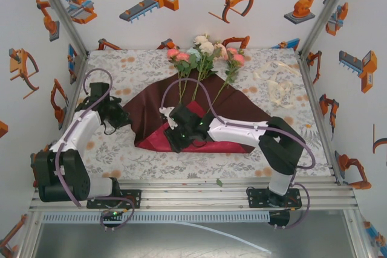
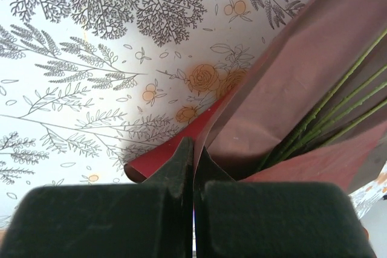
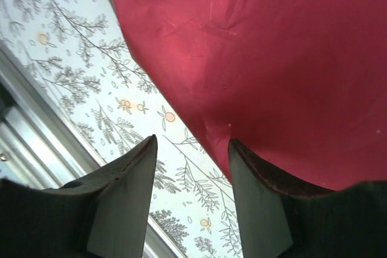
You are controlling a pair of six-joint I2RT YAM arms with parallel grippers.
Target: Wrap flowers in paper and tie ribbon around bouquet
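I am looking at the paper (image 1: pixel 239 108), a thin, glossy sheet lying creased and crumpled in the middle of the surface (image 1: pixel 121 152). Its dark maroon back is facing up over most of it, and the brighter crimson face is showing along the near edge. The flowers (image 1: pixel 202 49) are lying on it, pink, white and pale green blooms reaching past the far edge onto the printed cloth. Their long thin stems are running back towards me over the maroon sheet. In the left wrist view those stems (image 2: pixel 326 113) are sitting in a shallow fold of the paper (image 2: pixel 272 89).

The left gripper (image 1: pixel 128 118) is working at the paper's left corner. I am seeing its fingers (image 2: pixel 181 173) pressed together with the thin edge pinched at their tips, the crimson side curling out to the left.

The right gripper (image 1: pixel 176 137) is hanging over the near crimson edge. Its fingers (image 3: pixel 130 191) are standing partly apart with nothing between them, and the smooth red paper (image 3: pixel 254 58) is draping just above one of them.

The ribbon (image 1: pixel 275 86), a floppy cream strip, is lying in loose curls at the far right, well apart from the paper.
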